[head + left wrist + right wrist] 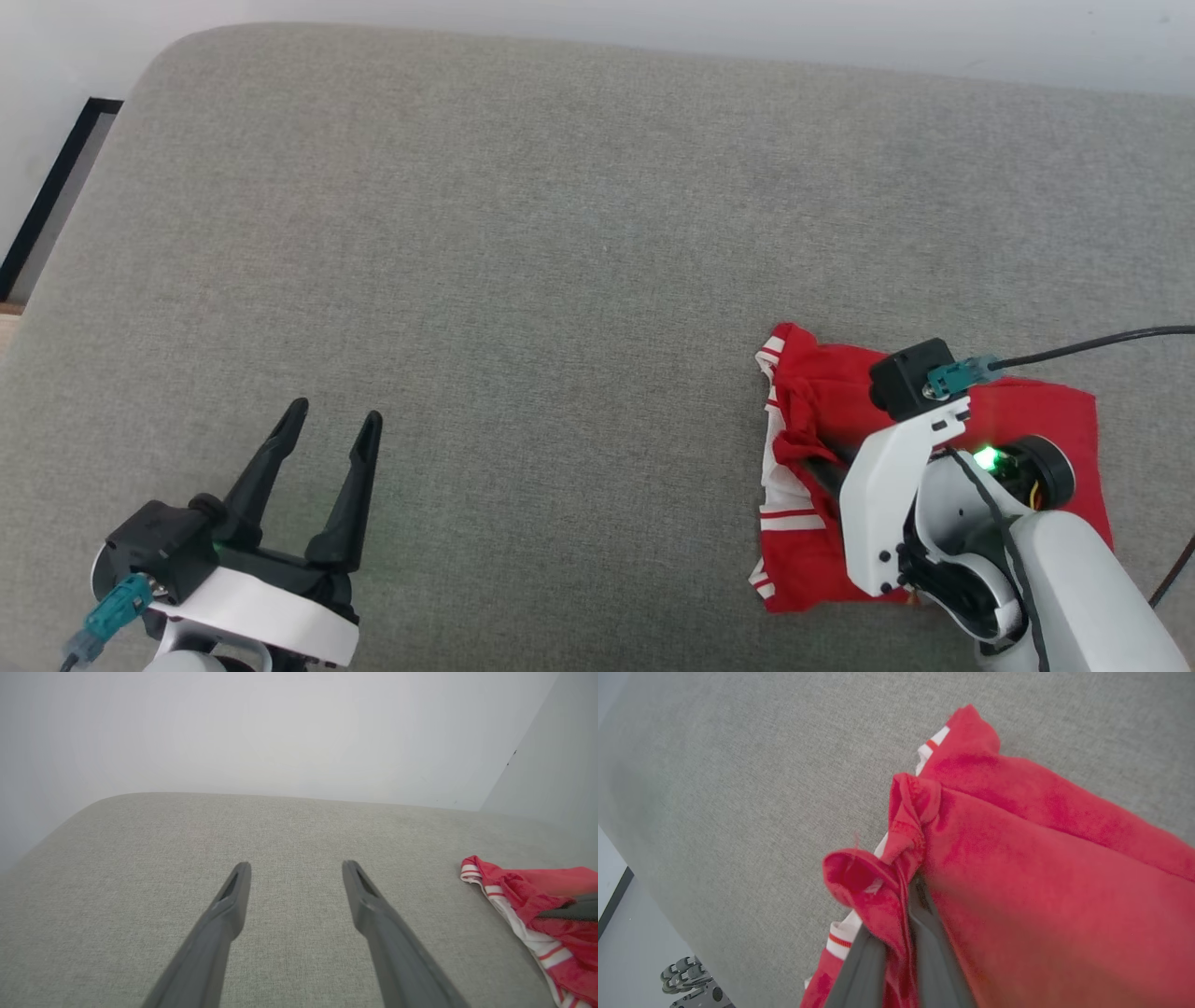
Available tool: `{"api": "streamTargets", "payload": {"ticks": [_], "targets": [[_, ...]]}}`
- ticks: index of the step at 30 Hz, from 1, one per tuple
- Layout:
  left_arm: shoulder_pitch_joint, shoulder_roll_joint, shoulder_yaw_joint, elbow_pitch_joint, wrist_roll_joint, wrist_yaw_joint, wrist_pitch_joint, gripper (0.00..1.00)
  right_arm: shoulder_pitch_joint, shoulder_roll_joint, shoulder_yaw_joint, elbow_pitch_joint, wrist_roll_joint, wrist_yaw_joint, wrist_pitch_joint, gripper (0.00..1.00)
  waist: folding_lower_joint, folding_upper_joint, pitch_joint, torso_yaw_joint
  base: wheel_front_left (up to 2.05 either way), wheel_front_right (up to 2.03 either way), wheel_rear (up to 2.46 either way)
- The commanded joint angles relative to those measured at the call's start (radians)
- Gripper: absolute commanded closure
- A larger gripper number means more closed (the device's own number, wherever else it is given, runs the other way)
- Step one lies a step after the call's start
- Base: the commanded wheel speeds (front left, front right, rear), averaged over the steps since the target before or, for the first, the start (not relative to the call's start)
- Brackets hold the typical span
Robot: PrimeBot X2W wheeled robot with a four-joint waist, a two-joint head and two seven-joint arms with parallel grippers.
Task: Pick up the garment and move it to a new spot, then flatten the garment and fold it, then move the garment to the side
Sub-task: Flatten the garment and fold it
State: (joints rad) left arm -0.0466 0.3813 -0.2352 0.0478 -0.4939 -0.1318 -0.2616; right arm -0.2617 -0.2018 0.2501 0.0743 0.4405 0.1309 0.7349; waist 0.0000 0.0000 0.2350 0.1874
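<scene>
Far left, off the cushion's rounded corner: narrow black strip (56,187) against the pale wall. Support is a large grey woven-fabric cushion (560,233). Left gripper (335,411) at lower left of the head view, over bare cushion; its two long dark fingers stand wide apart with nothing between them, which the left wrist view (296,865) confirms. Middle of the cushion is plain grey cloth. Right of centre, near the front edge: the garment (812,392), a red soft-cloth T-shirt with red-and-white striped trim, lying in a rumpled, roughly square heap on the cushion, striped edges toward the left. It also shows at the right edge of the left wrist view (560,886). Right gripper (814,459) comes in from the right over the heap, fingers pointing left; in the right wrist view (909,896) the fingers are pressed together on a bunched red fold of the T-shirt (1017,858). Green light (985,457) lit on the right wrist. Black cable (1092,345) runs off to the right.
</scene>
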Motion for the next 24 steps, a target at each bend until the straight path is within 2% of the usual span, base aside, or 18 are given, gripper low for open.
{"api": "streamTargets", "payload": {"ticks": [1,2,3,10,15,19,24], "targets": [[-0.014,0.005,0.002,0.002,-0.007,0.003,-0.004,0.00,-0.017,-0.005,0.007,0.002,0.004,-0.001,-0.017,0.63,0.0000,0.0000,-0.002,-0.003,0.00,0.00,0.00],[-0.012,0.007,0.005,0.005,-0.009,0.003,-0.004,0.00,-0.021,-0.004,0.013,-0.001,0.014,-0.001,-0.029,0.27,0.0000,0.0000,-0.004,-0.006,0.00,0.00,0.00],[-0.010,0.009,0.007,0.007,-0.011,0.003,-0.004,0.00,-0.021,-0.005,0.021,-0.005,0.027,-0.001,-0.036,0.00,0.0000,0.0000,-0.006,-0.009,0.00,0.00,0.00],[0.012,0.009,0.020,0.027,-0.009,0.003,-0.004,0.00,-0.025,-0.070,0.006,-0.062,0.071,-0.001,-0.066,0.00,0.0000,0.0000,-0.041,-0.037,0.00,0.00,0.00],[0.024,0.002,0.027,0.036,-0.004,0.003,-0.004,0.00,0.007,-0.151,-0.055,-0.100,0.094,-0.001,-0.119,0.00,0.0000,0.0000,-0.063,-0.049,0.00,0.00,0.00],[0.033,-0.008,0.031,0.046,-0.017,0.003,-0.004,0.00,0.030,-0.188,-0.149,-0.042,0.055,-0.001,-0.282,0.00,0.0000,0.0000,-0.084,-0.064,0.00,0.00,0.00],[0.049,-0.022,0.037,0.063,-0.023,0.003,-0.004,0.00,0.051,-0.185,-0.174,0.061,0.009,-0.001,-0.521,0.00,0.0000,0.0000,-0.109,-0.080,0.00,0.00,0.00]]}}
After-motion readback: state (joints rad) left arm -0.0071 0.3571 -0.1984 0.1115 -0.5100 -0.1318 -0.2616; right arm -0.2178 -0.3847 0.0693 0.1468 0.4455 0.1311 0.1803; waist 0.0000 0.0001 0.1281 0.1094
